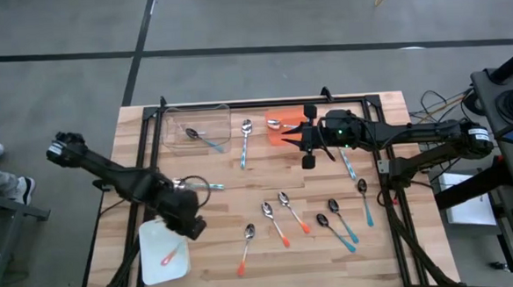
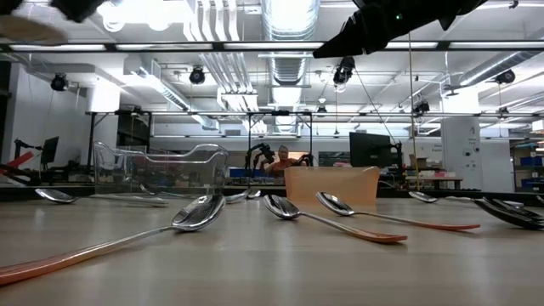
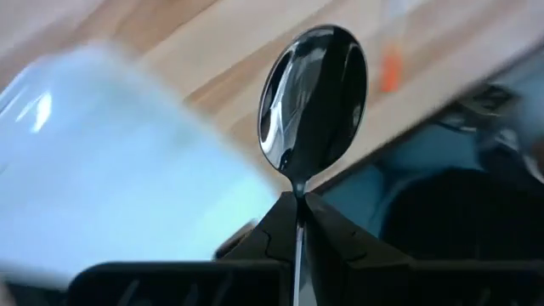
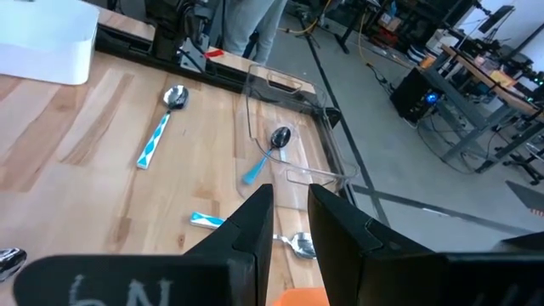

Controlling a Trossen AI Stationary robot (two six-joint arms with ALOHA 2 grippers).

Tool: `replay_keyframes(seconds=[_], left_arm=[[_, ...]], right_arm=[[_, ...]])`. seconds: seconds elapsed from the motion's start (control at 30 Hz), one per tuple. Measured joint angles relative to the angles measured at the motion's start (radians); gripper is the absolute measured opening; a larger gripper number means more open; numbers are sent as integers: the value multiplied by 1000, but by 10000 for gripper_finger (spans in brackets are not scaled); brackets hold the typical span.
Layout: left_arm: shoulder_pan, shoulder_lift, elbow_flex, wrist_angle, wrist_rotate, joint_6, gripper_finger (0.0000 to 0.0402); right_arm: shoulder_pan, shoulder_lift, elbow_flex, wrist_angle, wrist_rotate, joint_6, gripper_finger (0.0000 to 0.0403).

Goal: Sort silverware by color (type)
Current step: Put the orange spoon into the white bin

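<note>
The left gripper (image 3: 299, 204) is clenched on the thin neck of a spoon (image 3: 313, 98), whose mirror-bright bowl stands straight out beyond the fingertips; the handle is hidden inside the jaws, so its colour cannot be told. Just past it lies the white tray (image 1: 163, 251), smooth and shallow, still empty.

The right gripper (image 1: 307, 146) hangs above the table with its fingers nearly together around nothing. Close beside it sit the orange bin (image 1: 280, 130) and, farther off, the clear plastic bin (image 1: 197, 129) with a blue-handled spoon (image 4: 267, 154) inside.

These spoons look light and rigid — polished metal bowls, slick and curved, on flat coloured handles. The handle probably offers the surer hold; a bowl would likely slip between the pads. Most of the others — orange-handled ones (image 1: 276, 221) and teal-handled ones (image 1: 339, 228) — lie flat on the matte wooden table (image 1: 224, 198) between the grippers, so the fingers must come down almost to the wood.
</note>
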Motion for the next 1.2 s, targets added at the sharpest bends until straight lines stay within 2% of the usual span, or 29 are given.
replay_keyframes(seconds=[0.2, 0.33, 0.7, 1.2], left_arm=[[-91, 18, -1, -142, -1, -239, 0], [-109, 64, -3, -193, -37, -315, 0], [-124, 217, -4, -194, -26, -280, 0], [-202, 276, -19, -216, -34, -363, 0]], right_arm=[[0, 0, 0, -39, 0, 0, 68], [0, 0, 0, -51, 0, 6, 68], [0, 0, 0, -52, 1, 8, 68], [0, 0, 0, -52, 1, 8, 68]])
